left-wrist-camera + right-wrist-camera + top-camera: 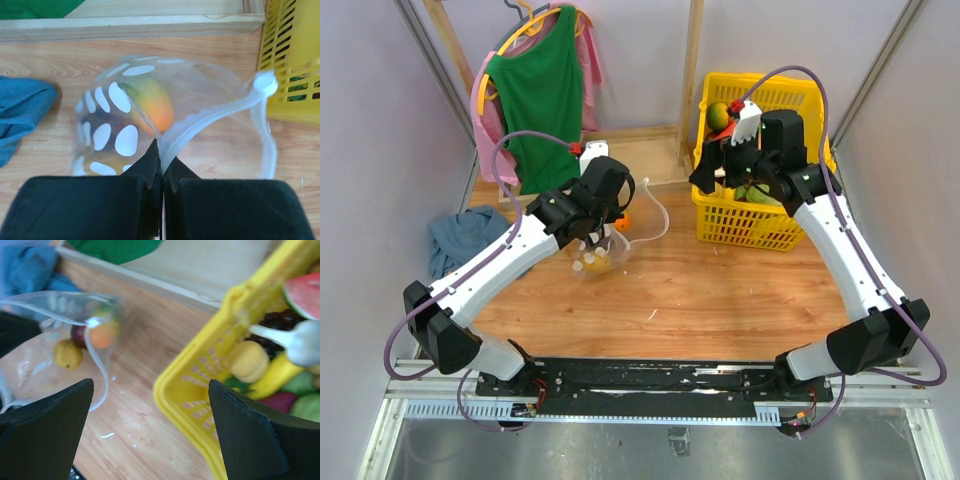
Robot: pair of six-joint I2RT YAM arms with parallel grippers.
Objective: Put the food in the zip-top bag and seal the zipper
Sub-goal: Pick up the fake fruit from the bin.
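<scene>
Zip-top bag sits on the wooden table left of centre, under the left gripper, whose fingers are pressed together on the bag's rim right where the zipper starts. From that pinch the zipper runs away toward the yellow basket, so the mouth's long axis points at the basket and the mouth gapes that way. Mango is inside. The right wrist view also shows what look like a yellow fruit, a dark purple one and an orange one in there, though it is blurry. Right gripper is spread wide, holding nothing, at the basket's left rim, with the bag on its left and the basket on its right. Banana and other food lie in the basket, near the right gripper and well apart from the left. Judgement: the right arm is nearer to fetch, then carry leftward into the mouth. The seal is not yet due.
</scene>
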